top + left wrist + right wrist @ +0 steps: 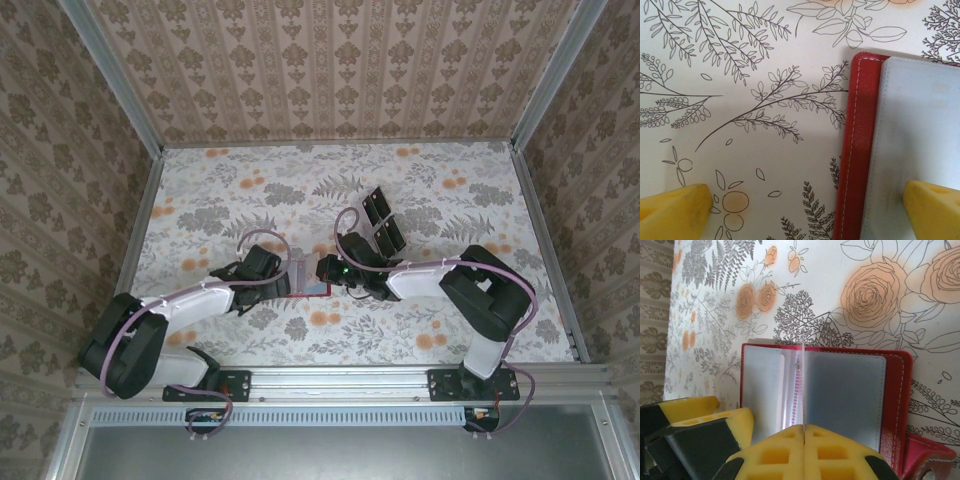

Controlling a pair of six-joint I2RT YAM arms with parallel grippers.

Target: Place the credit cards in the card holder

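Now | my right gripper [803, 432] is squeezing tight on a clear page of the holder, standing over the open card holder [897, 390] | left gripper [806, 192] is gaping wide, one finger over the holder | I am worrying: card tilting, missing the pocket [845, 390], bending.

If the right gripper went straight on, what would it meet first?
Probably the open card holder: the clear page pinched in the right gripper stands up from its middle; depth unclear.

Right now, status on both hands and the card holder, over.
Left hand open, straddling card holder's edge. Right hand shut on a clear page of the holder, edge-on over the open pockets. Nothing blocking.
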